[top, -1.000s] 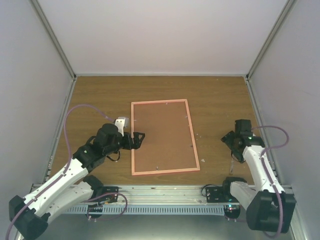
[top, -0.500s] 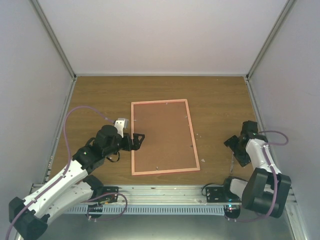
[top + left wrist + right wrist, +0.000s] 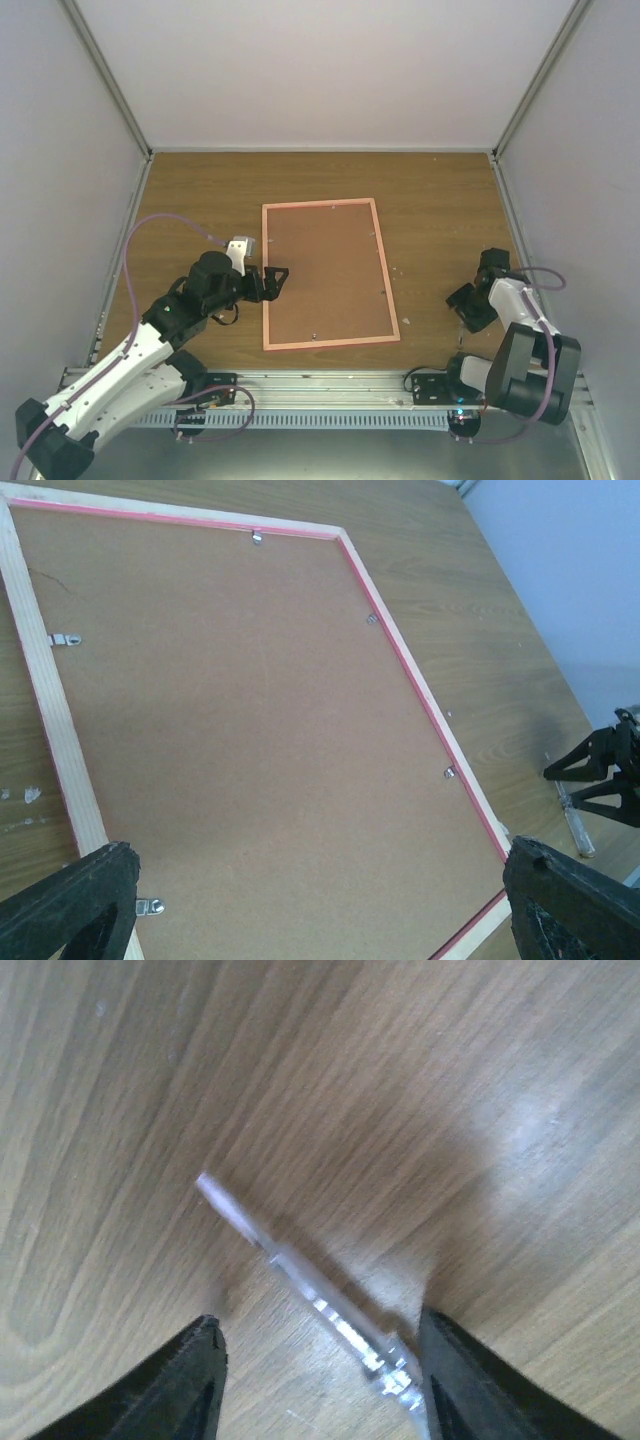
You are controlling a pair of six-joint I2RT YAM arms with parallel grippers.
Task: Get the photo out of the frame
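The frame lies flat about mid-table, face down with its brown backing up. Its long axis runs from my bases toward the back wall, one short side facing me. I see no photo anywhere, so I judge it is shut in under the backing. The small metal tabs along the inner edge all seem to lie over the board, though they are too small to be sure. By that reading nothing of the task is done: the tabs must be turned, the backing lifted and the print drawn out. My left gripper sits at the frame's left long side, about halfway along it, its jaws spread wide and empty, looking across the board. My right gripper is well off to the right, low over bare wood. Its fingers stand apart astride a thin clear stick lying there, nothing pinched as far as I can see.
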